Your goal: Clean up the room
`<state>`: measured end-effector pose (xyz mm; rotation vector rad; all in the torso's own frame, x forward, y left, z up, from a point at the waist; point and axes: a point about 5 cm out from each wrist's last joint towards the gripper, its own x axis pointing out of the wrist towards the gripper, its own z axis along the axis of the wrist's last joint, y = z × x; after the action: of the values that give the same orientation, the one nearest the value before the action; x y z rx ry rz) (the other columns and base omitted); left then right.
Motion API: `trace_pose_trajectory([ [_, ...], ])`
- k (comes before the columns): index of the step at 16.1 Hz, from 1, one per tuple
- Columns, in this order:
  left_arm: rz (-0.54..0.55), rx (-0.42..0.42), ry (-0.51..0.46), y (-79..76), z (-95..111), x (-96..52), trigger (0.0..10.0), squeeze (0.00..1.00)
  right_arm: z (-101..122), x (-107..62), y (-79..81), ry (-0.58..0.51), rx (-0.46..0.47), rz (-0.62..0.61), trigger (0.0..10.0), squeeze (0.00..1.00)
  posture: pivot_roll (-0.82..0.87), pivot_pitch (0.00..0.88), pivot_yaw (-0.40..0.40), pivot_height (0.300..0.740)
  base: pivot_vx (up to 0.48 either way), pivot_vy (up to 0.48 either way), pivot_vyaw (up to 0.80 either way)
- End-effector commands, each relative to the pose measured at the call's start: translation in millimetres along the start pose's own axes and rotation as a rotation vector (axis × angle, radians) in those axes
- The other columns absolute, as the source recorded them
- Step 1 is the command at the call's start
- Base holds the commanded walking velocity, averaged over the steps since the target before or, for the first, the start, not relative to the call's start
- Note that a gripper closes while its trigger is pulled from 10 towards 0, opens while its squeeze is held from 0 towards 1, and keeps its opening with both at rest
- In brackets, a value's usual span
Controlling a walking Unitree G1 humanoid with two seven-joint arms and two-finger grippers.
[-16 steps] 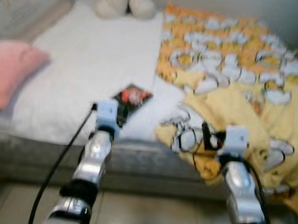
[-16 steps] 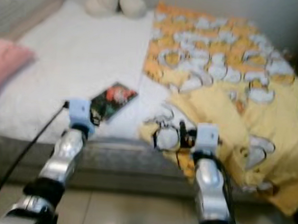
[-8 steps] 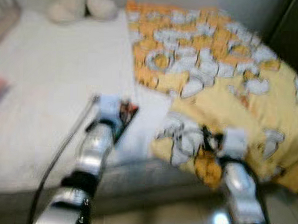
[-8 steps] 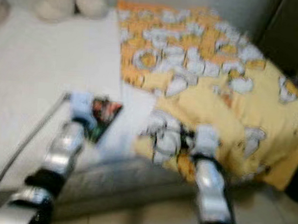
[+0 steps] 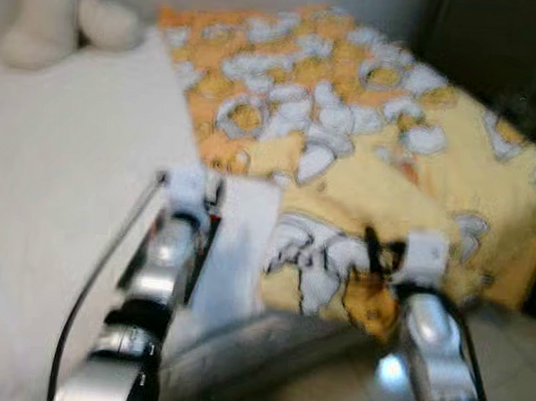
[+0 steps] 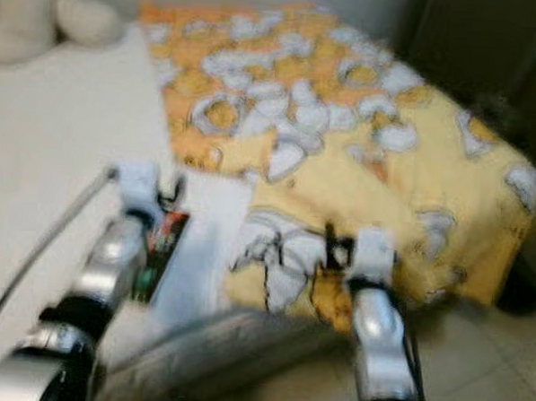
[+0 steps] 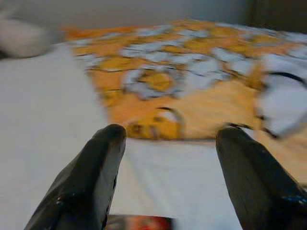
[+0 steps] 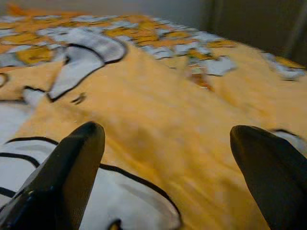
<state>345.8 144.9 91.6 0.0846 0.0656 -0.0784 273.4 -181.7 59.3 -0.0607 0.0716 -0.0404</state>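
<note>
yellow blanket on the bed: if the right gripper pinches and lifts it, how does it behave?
The yellow blanket lies rumpled and folded, so it is probably floppy and would drape. Its edge spills off the bed, so more may slide down. The right gripper, open above it, would likely bunch cloth.

No readable text anywhere.

The book (image 6: 161,240) on the bed (image 5: 53,180) has a red and dark print, too blurred to make out any words; the yellow blanket (image 5: 361,142) carries only a white and orange pattern, with no lettering, numbers or labels to read.
</note>
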Motion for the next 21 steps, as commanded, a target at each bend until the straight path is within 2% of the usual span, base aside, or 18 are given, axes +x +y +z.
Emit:
trace_pose_trajectory([
  [1,0.03,0.036,0.014,13.3,-2,-0.1,10.0,0.0,4,0.9,9.4,-0.015,0.01,0.019,10.0,0.0,-0.05,0.0,0.026,0.74,0.0,0.0,0.0],
  [3,0.035,0.067,0.033,14.2,-1,3.9,10.0,0.0,2,-0.5,12.0,-0.004,0.027,0.034,10.0,0.0,-0.06,0.0,0.028,0.74,0.0,0.0,0.0],
  [7,0.028,0.071,0.046,16.2,2,9.2,10.0,0.0,1,-5.2,14.5,-0.003,0.028,0.049,10.0,0.0,-0.08,0.0,0.04,0.74,0.0,0.0,0.0],
  [11,0.038,0.084,0.08,14.9,1,12.4,10.0,0.0,1,-8.1,12.5,0.0,0.023,0.045,10.0,0.0,-0.1,0.0,0.045,0.74,0.0,0.48,0.0],
  [13,0.056,0.05,0.092,14.0,2,15.2,10.0,0.0,0,-10.6,10.6,0.004,0.023,0.04,10.0,0.0,-0.11,0.0,0.048,0.74,0.0,0.48,0.0],
  [15,0.078,0.07,0.103,14.2,6,20.0,10.0,0.0,-2,-14.4,12.3,0.018,0.026,0.059,10.0,0.0,-0.12,0.0,0.051,0.74,0.0,0.48,0.0],
  [16,0.07,0.086,0.104,10.9,10,23.2,10.0,0.0,-3,-15.8,14.1,0.022,0.041,0.076,10.0,0.0,-0.12,0.0,0.052,0.74,0.0,0.0,0.0],
  [18,-0.004,0.067,0.111,-3.4,13,26.4,10.0,0.0,0,-18.6,13.8,0.007,0.048,0.078,10.0,0.0,-0.13,0.0,0.062,0.74,0.0,0.0,0.0],
  [21,-0.144,-0.029,0.213,-20.5,5,27.5,10.0,0.0,-2,-22.7,12.2,0.021,0.05,0.063,10.0,0.0,-0.13,0.0,0.053,0.74,0.0,0.0,0.0],
])
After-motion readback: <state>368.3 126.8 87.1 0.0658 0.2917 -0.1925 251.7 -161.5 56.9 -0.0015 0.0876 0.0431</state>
